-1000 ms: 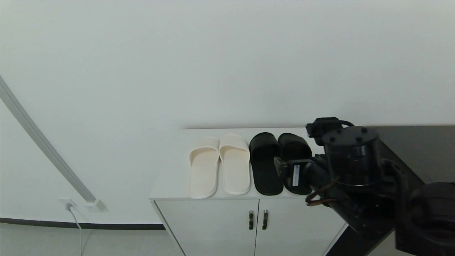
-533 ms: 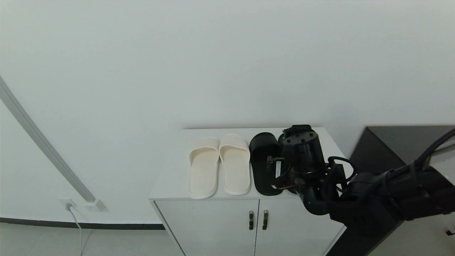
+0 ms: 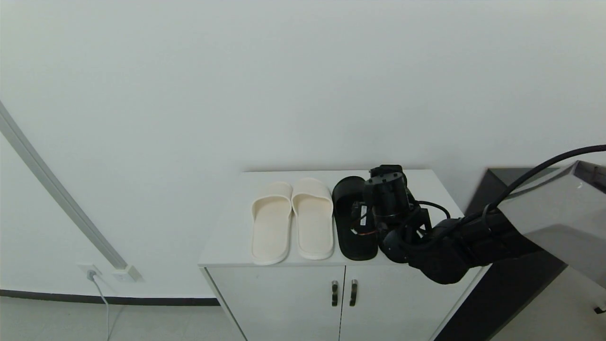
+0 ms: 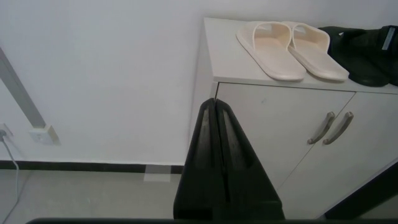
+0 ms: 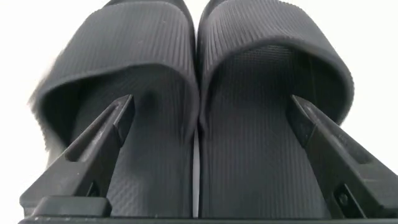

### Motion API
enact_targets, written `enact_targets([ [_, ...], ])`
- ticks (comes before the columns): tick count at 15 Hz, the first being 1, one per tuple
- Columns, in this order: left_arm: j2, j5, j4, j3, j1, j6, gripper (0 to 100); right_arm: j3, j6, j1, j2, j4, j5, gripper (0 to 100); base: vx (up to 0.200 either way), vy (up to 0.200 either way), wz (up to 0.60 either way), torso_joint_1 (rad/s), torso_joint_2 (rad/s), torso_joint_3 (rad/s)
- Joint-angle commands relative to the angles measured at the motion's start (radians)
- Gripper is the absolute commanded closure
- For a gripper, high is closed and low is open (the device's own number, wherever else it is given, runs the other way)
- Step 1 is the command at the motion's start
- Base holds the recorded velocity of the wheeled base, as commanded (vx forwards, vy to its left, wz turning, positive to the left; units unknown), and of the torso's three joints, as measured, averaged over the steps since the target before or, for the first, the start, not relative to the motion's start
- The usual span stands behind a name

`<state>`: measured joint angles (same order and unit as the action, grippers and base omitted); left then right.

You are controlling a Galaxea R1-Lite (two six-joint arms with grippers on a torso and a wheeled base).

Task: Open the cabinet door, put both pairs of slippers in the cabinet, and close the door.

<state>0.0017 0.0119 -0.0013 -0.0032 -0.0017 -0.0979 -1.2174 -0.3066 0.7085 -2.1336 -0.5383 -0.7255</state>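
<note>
Black slippers (image 3: 352,222) sit atop the closed cabinet (image 3: 279,303) beside the cream pair (image 3: 291,220), with the right arm (image 3: 454,251) bent down over them. Left gripper (image 4: 216,107) is pinched closed on nothing, low off the cabinet's left corner, well apart from the shoes. Right gripper (image 5: 211,106) is spread wide, empty, spanning the black pair, their long axes running pretty much straight away from it.
</note>
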Motion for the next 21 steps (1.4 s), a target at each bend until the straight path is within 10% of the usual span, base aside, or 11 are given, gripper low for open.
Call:
enact_targets([
  [1,0.000,0.000,0.000,0.000,0.000,0.000,100,-0.039,0.001,-0.006,-0.038,0.000,0.003,0,0.000,0.000,0.00,0.000,0.00,0.000],
  [14,0.000,0.000,0.000,0.000,0.000,0.000,100,-0.188,0.076,-0.055,-0.126,-0.034,0.031,0,0.000,0.000,0.00,0.000,0.00,0.000],
  [15,0.000,0.000,0.000,0.000,0.000,0.000,100,-0.188,0.075,-0.055,-0.132,-0.034,0.031,100,0.000,0.000,0.00,0.000,0.00,0.000],
  [21,0.000,-0.001,0.000,0.000,0.000,0.000,100,-0.178,0.075,-0.055,-0.135,-0.037,0.029,100,0.000,0.000,0.00,0.000,0.00,0.000],
])
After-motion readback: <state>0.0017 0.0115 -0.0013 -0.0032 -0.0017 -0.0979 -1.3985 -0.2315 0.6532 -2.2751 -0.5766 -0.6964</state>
